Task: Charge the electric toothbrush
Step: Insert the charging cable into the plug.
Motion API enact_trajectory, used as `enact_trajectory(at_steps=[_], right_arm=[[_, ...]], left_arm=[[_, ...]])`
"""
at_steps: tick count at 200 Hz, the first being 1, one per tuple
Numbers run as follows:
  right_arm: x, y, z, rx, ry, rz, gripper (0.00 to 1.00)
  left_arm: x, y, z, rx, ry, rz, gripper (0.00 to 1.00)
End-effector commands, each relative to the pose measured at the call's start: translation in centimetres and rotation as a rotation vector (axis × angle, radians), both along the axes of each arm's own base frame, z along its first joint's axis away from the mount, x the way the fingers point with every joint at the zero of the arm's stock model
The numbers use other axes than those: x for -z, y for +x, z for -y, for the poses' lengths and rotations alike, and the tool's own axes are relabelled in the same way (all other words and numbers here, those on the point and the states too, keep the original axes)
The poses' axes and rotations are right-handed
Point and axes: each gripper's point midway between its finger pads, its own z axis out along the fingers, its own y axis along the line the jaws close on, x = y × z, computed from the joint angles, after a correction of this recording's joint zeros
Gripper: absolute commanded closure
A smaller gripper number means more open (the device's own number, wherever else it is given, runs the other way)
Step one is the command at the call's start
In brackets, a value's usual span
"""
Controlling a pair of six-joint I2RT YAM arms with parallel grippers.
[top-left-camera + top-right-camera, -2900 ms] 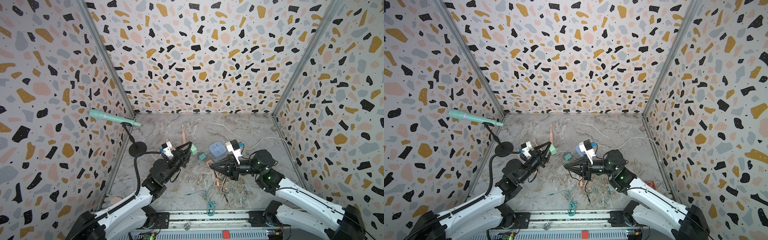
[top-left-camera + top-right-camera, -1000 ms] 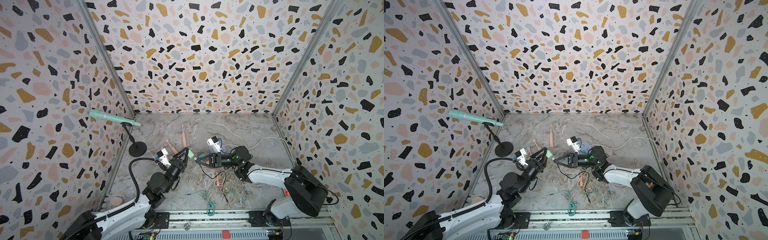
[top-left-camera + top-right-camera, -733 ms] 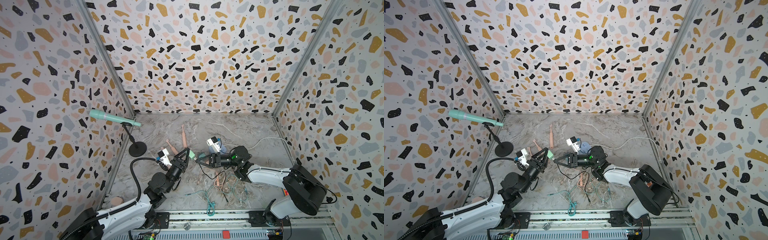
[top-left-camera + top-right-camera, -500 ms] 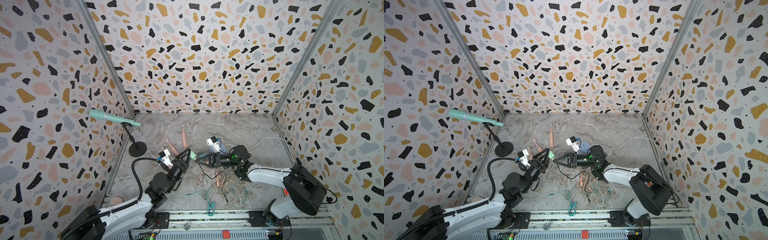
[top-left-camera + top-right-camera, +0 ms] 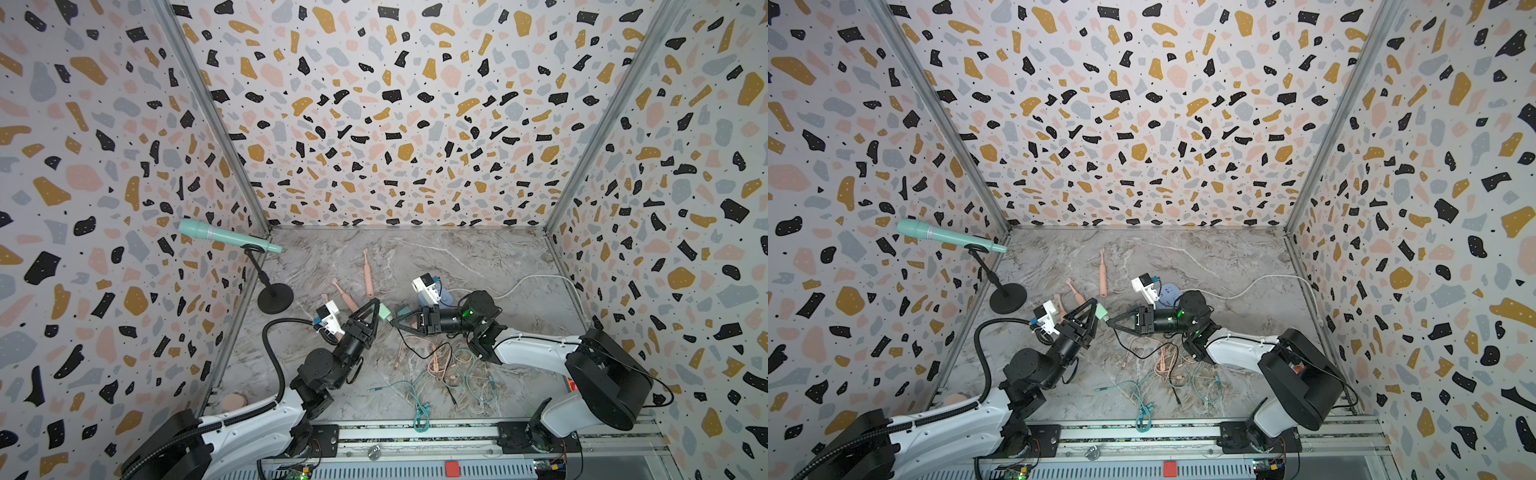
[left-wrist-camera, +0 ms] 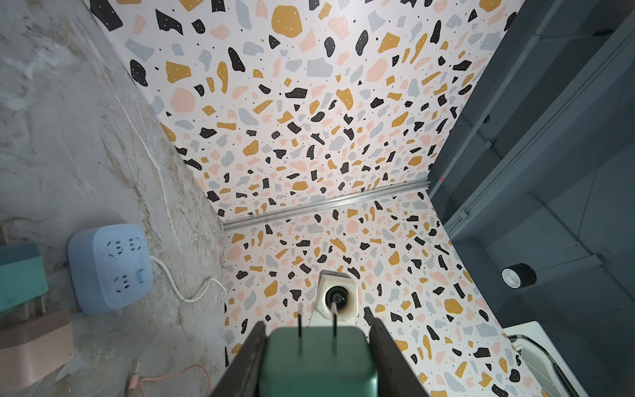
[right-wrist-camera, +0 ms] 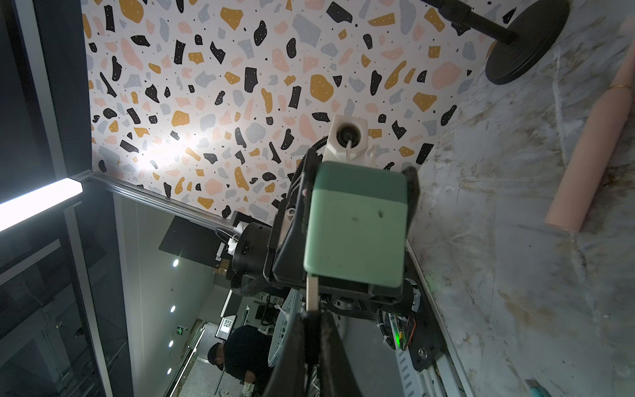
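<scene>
I see the green charger block (image 7: 355, 227) as matt, smooth plastic with thin metal prongs (image 6: 334, 330). The table (image 5: 478, 257) looks like veined marble, faintly glossy. The blue power strip (image 6: 110, 268) is matt plastic; the pink toothbrush (image 7: 592, 147) smooth.

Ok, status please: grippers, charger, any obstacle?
Left gripper shut on green adapter. Right gripper shut on USB plug, touching adapter. Pink toothbrush lying aside, untouched. Nothing in between.

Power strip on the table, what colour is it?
The power strip is pale blue, clearest in the left wrist view.
</scene>
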Motion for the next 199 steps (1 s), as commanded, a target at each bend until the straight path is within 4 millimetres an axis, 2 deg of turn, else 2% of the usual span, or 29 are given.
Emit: enact_trajectory(at_steps=[1, 65, 132, 174, 199], right_arm=[[-1.3, 0.4, -0.1, 0.003, 0.034, 0.038, 1.0], [-0.7, 0.5, -0.1, 0.01, 0.03, 0.025, 1.0], [-1.3, 0.8, 0.0, 0.016, 0.039, 0.028, 1.0], [-0.6, 1.4, 0.4, 0.039, 0.013, 0.005, 1.0], [-1.2, 1.5, 0.5, 0.047, 0.021, 0.019, 1.0]], left_arm=[[-1.8, -0.6, -0.2, 0.005, -0.041, 0.062, 1.0], [-2.0, -0.7, 0.1, 0.015, -0.043, 0.066, 1.0], [-1.8, -1.2, 1.0, 0.046, -0.021, 0.076, 1.0], [-2.1, -1.5, 1.3, 0.056, 0.006, 0.092, 1.0], [-2.0, -1.8, 1.7, 0.069, 0.025, 0.097, 1.0]])
